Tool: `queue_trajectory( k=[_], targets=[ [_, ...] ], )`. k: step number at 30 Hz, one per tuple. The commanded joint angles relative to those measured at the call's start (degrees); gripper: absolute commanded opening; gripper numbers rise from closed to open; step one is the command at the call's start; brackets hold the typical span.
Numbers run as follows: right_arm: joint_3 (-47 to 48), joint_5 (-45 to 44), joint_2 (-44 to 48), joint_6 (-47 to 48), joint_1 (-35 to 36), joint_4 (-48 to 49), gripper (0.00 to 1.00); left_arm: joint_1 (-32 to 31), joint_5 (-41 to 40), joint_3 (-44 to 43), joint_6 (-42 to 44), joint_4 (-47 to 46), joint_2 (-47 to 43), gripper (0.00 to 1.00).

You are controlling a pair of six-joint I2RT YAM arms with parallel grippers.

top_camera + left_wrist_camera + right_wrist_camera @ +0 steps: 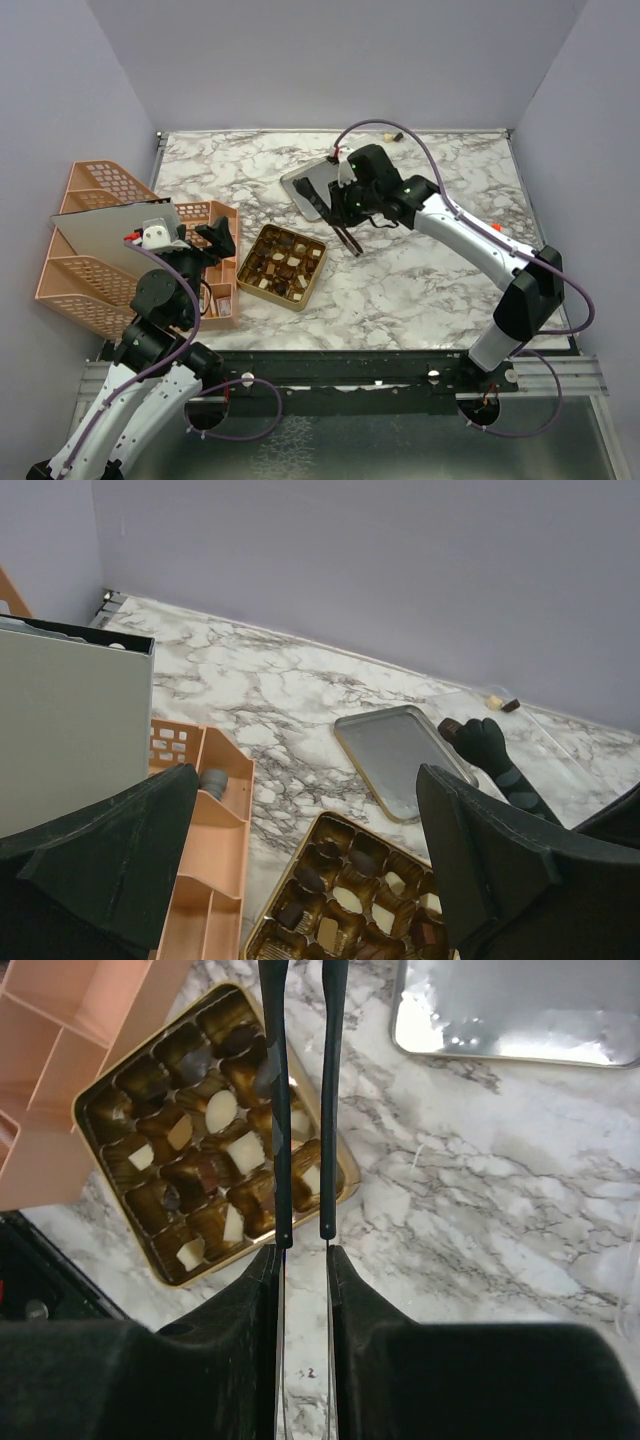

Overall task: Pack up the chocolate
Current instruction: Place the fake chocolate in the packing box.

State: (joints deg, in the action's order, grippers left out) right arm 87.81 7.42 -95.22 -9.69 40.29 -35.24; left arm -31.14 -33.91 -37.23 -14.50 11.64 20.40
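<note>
Walls: plain lilac.
Table: grey-veined marble.
Left gripper: spread wide, empty.
Right gripper: narrow gap, hold unclear.

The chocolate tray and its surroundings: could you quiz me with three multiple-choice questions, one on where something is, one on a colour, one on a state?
1. Where is the lid?
A) on the tray
B) on the table, beyond the tray
C) in the left pincer

2. What colour is the tray?
A) gold
B) blue
C) red

3. The left pincer is:
A) shut tight
B) wide open and empty
C) shut on the lid

Answers:
1 B: the lid lies flat on the table, farther from the arms than the tray.
2 A: its rim shines gold.
3 B: its fingers stand far apart with nothing between them.
</note>
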Motion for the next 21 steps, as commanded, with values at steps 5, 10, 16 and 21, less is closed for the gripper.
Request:
queue_trajectory(
  k=[5, 10, 16, 21],
  targets=[
    [-2.9, 1.4, 3.4, -3.3, 8.7, -2.3, 0.23, 0.4, -0.5, 0.4, 0.1, -1.0, -0.2, 0.99],
    [-3.7, 2.1, 2.1, -4.2, 13.6, -3.2, 0.23, 0.4, -0.5, 0.4, 0.1, -1.0, -0.2, 0.99],
    [-2.4, 1.5, -1.4, -4.3, 18.7, -4.4, 0.23, 0.5, -1.0, 0.4, 0.2, -1.0, -0.3, 0.99],
    [-1.8, 2.2, -3.0, -4.2, 19.8, -3.8, 0.23, 0.5, -1.8, 0.4, 0.1, -1.0, -1.4, 0.99]
  ],
)
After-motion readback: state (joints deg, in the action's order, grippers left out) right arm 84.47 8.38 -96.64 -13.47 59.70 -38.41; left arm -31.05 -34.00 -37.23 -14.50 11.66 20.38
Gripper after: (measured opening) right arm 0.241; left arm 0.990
